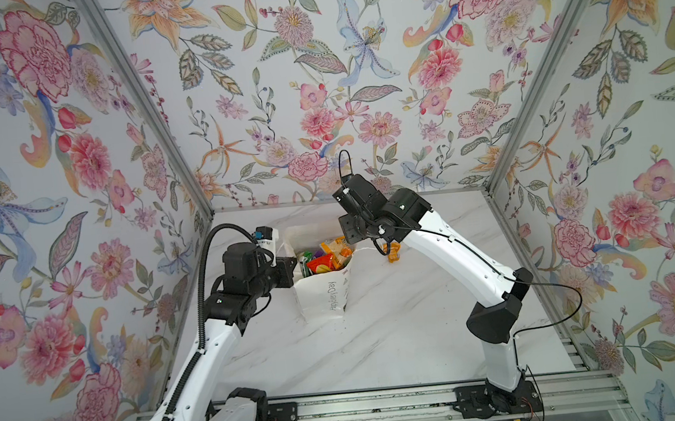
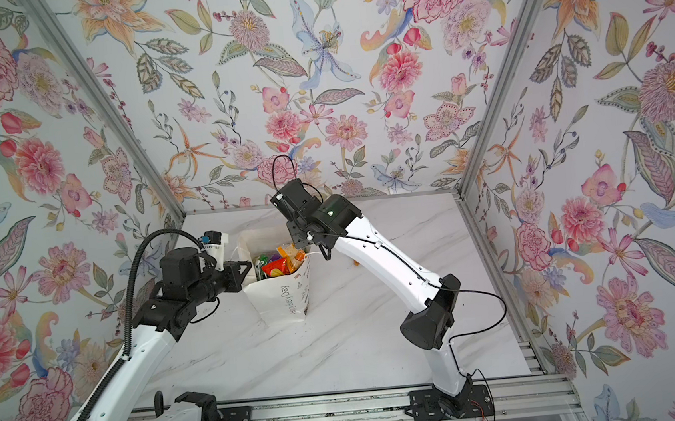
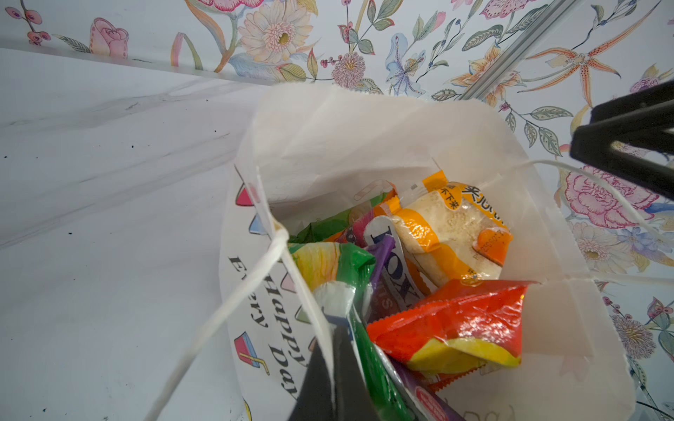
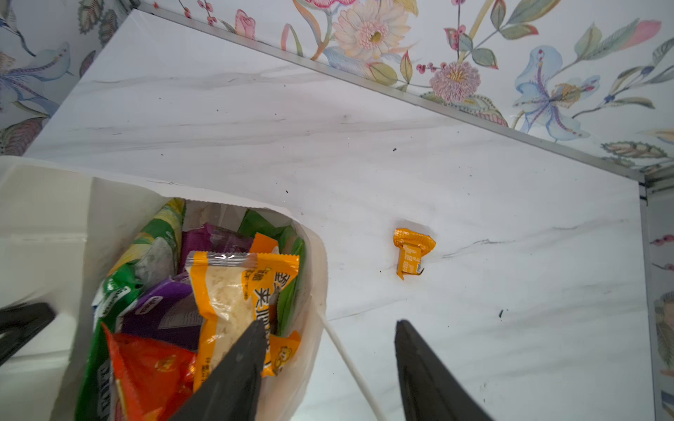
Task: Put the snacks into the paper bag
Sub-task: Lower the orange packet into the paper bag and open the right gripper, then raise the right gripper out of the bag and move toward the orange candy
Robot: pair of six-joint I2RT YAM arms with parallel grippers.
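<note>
Flowery walls (image 1: 317,96) stand around a white marble table (image 4: 364,164). The paper bag (image 1: 321,300) stands on it, full of snacks (image 3: 448,237). The left gripper (image 3: 332,350) pinches the bag's wall tight, likely to keep it open and steady. The right gripper (image 4: 328,324) hangs over the bag's edge, jaws spread, empty. One small orange pack (image 4: 412,251) lies on the table, apart from the bag.

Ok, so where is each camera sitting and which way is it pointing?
Top views: high up front, looking down at the table; both arms and the paper bag show.
Left wrist: on the left arm, looking into the bag; left gripper pinches its rim.
Right wrist: over the bag, facing down; right gripper open.
Both wrist views share the orange-and-clear packet in the bag.
</note>
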